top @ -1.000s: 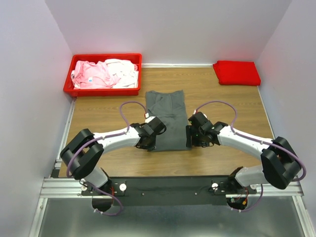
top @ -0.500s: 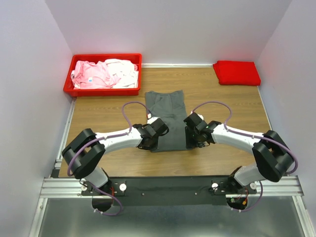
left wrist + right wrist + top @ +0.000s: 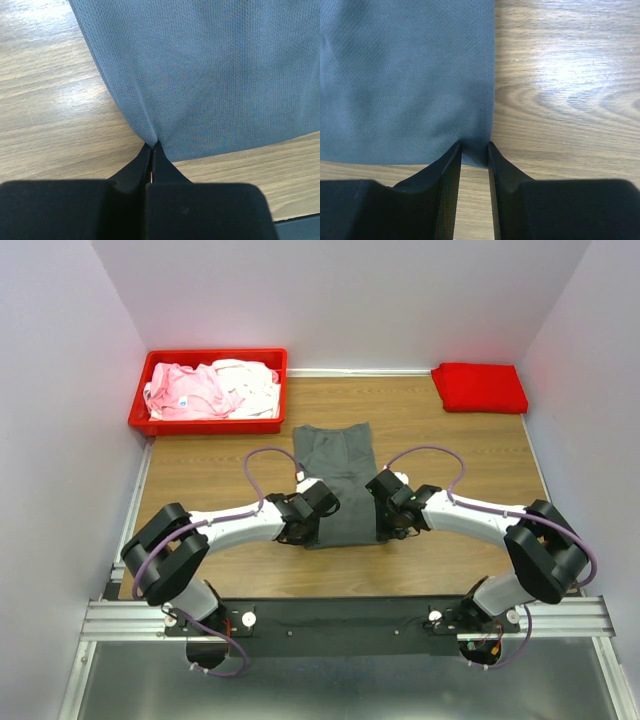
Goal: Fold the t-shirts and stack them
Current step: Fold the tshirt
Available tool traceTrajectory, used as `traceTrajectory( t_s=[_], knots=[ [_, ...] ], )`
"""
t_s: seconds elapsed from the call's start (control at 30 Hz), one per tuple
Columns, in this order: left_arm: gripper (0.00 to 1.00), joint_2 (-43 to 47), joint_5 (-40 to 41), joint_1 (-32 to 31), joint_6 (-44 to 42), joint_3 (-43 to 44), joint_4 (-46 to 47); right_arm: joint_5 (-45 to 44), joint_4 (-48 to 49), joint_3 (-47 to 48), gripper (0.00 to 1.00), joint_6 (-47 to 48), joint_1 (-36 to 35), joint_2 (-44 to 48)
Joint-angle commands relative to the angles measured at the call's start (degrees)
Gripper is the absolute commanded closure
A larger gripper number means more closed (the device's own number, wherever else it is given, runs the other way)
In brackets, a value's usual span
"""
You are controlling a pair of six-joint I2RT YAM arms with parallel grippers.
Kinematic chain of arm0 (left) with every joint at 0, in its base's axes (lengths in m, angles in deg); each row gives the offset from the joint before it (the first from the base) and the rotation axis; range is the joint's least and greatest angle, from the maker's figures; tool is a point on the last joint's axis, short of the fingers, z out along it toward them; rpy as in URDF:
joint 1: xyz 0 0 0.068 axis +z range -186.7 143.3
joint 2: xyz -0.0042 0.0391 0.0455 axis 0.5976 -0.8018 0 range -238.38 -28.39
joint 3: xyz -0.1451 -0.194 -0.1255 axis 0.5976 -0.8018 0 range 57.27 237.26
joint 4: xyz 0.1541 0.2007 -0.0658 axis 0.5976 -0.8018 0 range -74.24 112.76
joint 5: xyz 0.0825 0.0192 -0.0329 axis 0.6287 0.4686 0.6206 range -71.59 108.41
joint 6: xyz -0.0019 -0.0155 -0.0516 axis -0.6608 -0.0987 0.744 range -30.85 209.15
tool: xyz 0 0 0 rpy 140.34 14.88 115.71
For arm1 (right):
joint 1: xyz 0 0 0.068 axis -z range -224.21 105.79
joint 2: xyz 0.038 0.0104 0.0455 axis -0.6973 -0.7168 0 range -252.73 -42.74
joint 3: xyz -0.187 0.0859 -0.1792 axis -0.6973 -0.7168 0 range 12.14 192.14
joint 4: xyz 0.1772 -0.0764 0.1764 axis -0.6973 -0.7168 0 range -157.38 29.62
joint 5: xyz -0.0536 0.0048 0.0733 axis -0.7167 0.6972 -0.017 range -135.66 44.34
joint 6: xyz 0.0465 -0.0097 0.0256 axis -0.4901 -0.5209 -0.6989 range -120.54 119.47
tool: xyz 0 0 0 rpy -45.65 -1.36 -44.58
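Top external view, red bin (image 3: 208, 425) holding pink and white t-shirts (image 3: 192, 390)

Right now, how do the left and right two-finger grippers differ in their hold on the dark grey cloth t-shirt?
The left gripper is shut, pinching the dark grey t-shirt corner into a pucker; the right gripper stands open, straddling the other corner, cloth flat there. Both sit at the near hem.
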Motion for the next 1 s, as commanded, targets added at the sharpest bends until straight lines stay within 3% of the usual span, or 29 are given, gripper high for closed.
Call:
traceTrajectory(
  t_s=[0.0,0.37,0.5,0.53,0.6,0.63,0.73,0.97],
  knots=[
    [1.0,0.1,-1.0,-0.7,0.5,-2.9,-3.0,-2.6,-5.6,-3.4,0.66,-2.9,-1.0,-3.2],
    [1.0,0.5,-1.8,-0.7,0.1,-3.8,-1.8,-2.1,-8.3,-4.6,0.66,-3.8,-1.1,-4.2],
    [1.0,0.8,-2.1,-0.7,0.1,-3.9,-1.9,-1.5,-8.6,-4.2,0.81,-3.2,-1.1,-4.7],
    [1.0,1.0,-2.2,-0.7,0.2,-3.9,-2.6,-1.0,-8.8,-4.2,0.9,-3.0,-1.2,-4.5],
    [1.0,2.4,-2.5,-1.0,1.1,-4.0,-4.0,0.0,-9.6,-4.5,0.99,-3.2,-1.8,-2.9],
    [1.0,3.1,-3.2,-1.4,1.9,-4.2,-4.7,0.4,-10.2,-4.6,0.99,-3.8,-2.2,-2.1],
    [1.0,6.3,-4.5,-5.3,4.3,-4.4,-7.5,3.6,-12.5,-5.7,0.99,-5.4,-5.1,1.4],
    [1.0,11.8,-10.5,-23.5,20.3,-4.3,-11.7,9.6,-20.5,-6.2,0.99,-18.6,-22.2,8.7]
  ],
)
